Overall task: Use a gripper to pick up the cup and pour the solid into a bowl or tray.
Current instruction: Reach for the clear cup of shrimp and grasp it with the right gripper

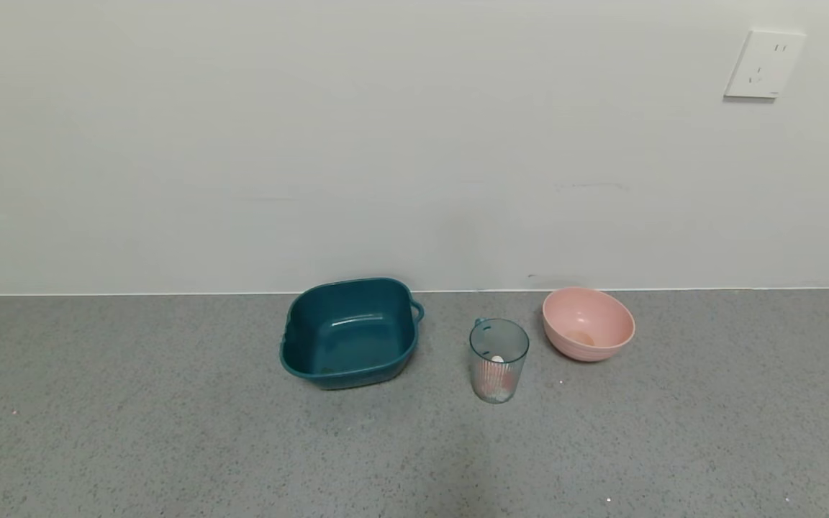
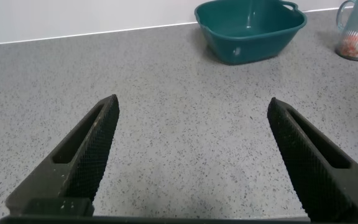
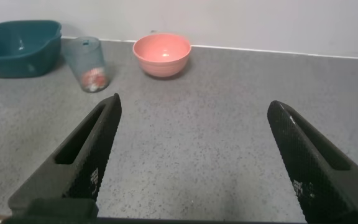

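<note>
The clear blue-green ribbed cup point(image 1: 499, 360) stands upright on the grey counter, between the teal basin and the pink bowl point(image 1: 588, 324). Pink-red and white bits point(image 1: 497, 389) lie at its bottom. The bowl sits just right of the cup and looks nearly empty. Neither arm shows in the head view. My left gripper point(image 2: 192, 106) is open and empty over bare counter, with the cup point(image 2: 356, 30) far off. My right gripper point(image 3: 194, 106) is open and empty over bare counter, well short of the cup point(image 3: 87, 64) and the bowl point(image 3: 161, 54).
A dark teal squarish basin point(image 1: 350, 332) with handles stands left of the cup, near the white wall; it also shows in the left wrist view point(image 2: 251, 29) and the right wrist view point(image 3: 20, 47). A wall socket point(image 1: 763, 65) is high on the right.
</note>
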Action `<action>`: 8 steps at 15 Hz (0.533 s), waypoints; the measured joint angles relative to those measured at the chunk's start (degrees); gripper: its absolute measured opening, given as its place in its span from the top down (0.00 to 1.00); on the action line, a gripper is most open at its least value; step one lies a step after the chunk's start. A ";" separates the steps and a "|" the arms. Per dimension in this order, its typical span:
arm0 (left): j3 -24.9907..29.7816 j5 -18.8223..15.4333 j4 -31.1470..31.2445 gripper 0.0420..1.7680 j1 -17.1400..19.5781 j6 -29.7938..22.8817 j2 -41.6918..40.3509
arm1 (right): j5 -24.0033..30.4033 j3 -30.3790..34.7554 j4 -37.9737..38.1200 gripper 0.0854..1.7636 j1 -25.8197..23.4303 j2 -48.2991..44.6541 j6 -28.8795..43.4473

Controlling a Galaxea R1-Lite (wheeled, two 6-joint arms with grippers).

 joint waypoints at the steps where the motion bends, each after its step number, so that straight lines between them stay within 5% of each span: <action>1: 0.00 -0.02 0.02 0.03 0.00 0.00 0.00 | 0.55 -0.61 -0.79 0.03 0.46 2.40 -0.02; 8: 0.00 0.00 0.02 0.03 0.00 0.00 0.00 | 1.34 -2.62 -13.96 0.03 5.23 28.50 -0.09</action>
